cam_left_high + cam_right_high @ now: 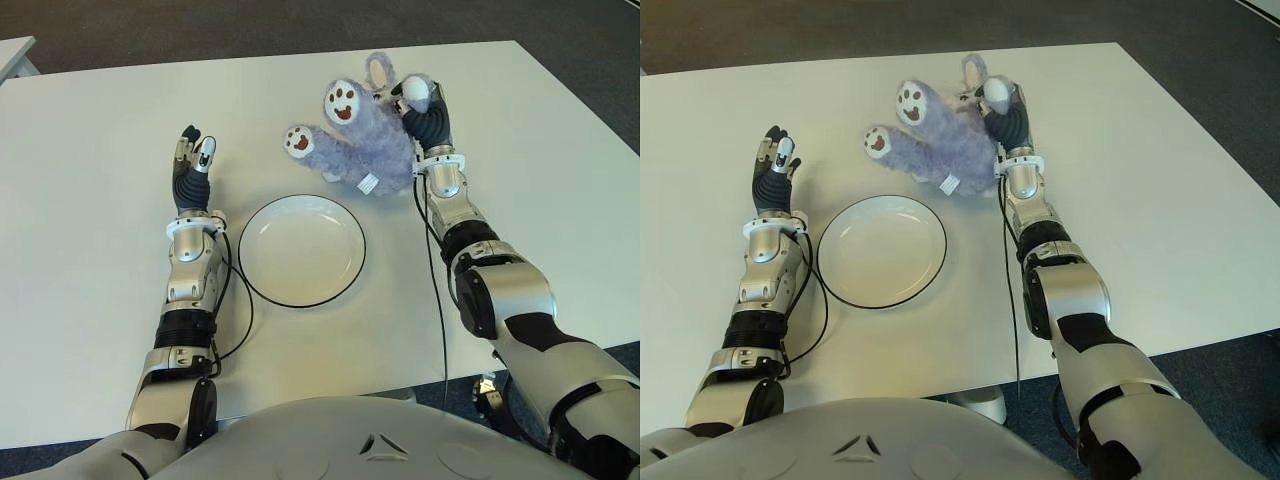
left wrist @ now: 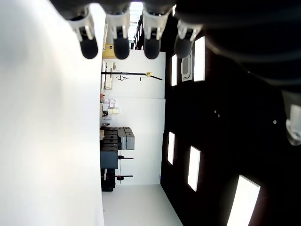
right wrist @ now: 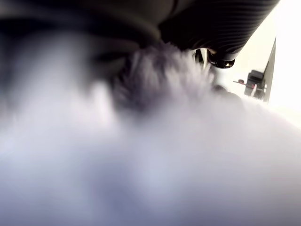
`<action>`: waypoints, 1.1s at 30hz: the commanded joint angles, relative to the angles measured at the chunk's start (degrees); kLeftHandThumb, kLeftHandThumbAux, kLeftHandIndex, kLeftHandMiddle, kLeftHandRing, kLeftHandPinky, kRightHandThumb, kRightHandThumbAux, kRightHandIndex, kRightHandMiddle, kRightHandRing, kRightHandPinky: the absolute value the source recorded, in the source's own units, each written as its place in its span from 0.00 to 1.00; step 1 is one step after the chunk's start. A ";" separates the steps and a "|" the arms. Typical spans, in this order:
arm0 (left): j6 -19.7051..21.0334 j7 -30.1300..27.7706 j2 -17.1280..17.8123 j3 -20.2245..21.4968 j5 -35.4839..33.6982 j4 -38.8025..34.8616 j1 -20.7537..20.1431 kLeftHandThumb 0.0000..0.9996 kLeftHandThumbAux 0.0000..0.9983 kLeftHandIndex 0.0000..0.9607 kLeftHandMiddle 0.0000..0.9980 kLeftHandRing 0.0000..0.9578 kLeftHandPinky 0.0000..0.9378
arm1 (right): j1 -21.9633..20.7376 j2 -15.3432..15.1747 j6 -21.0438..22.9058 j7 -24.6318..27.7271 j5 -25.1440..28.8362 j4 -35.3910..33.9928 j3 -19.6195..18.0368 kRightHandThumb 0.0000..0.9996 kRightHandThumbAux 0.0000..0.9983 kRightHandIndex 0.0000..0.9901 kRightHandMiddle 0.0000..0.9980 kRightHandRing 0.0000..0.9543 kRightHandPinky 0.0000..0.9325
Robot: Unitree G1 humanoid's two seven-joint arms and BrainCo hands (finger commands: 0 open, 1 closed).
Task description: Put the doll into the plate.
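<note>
A white table [image 1: 90,270] fills most of both eye views, with dark carpet [image 1: 200,25] beyond its far edge. On it, near the middle, lies a round white plate [image 1: 345,275] with a thin dark rim; it holds nothing.

Just beyond the plate and to its right is the doll [image 1: 375,140], a fluffy purple-grey plush animal. Two of its legs stick out to the left with their white soles and brown paw prints turned up toward the camera, a long ear points to the far side, and a small white tag hangs from its near edge. No part of the doll is over the plate; there is a gap of bare table between them.

The right hand [image 1: 425,115] is at the doll's right side, its dark fingers [image 1: 412,92] wrapped into the plush from the right and from above. The right wrist view is filled with purple fur pressed up against the dark palm, so the fingers are closed around the doll. Whether the doll is lifted clear of the table cannot be told.

The left hand [image 1: 193,165] shows to the left of the plate, apart from it. Its fingers [image 2: 120,44] are stretched out straight side by side, holding nothing.
</note>
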 commanded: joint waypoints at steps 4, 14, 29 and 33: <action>0.03 -0.40 -2.22 0.13 0.02 3.15 5.13 0.00 0.38 0.00 0.01 0.00 0.00 | -1.69 -0.06 -0.25 0.05 0.73 -1.55 -0.59 0.70 0.71 0.45 0.84 0.91 0.91; 0.10 -0.19 -2.39 0.06 0.00 3.45 4.85 0.00 0.38 0.00 0.02 0.00 0.00 | -2.16 -0.76 -0.32 -1.77 -1.08 -2.40 0.31 0.70 0.71 0.44 0.84 0.90 0.90; -0.11 -0.08 -2.56 -0.12 0.04 4.09 4.47 0.00 0.39 0.00 0.02 0.01 0.00 | -3.21 -1.31 -0.38 -2.96 -1.56 -3.37 0.92 0.70 0.72 0.44 0.84 0.90 0.90; -0.14 -0.09 -2.57 -0.18 0.06 4.31 4.33 0.00 0.39 0.00 0.02 0.00 0.00 | -3.36 -1.29 -0.32 -3.02 -1.42 -3.90 0.94 0.70 0.72 0.44 0.84 0.90 0.89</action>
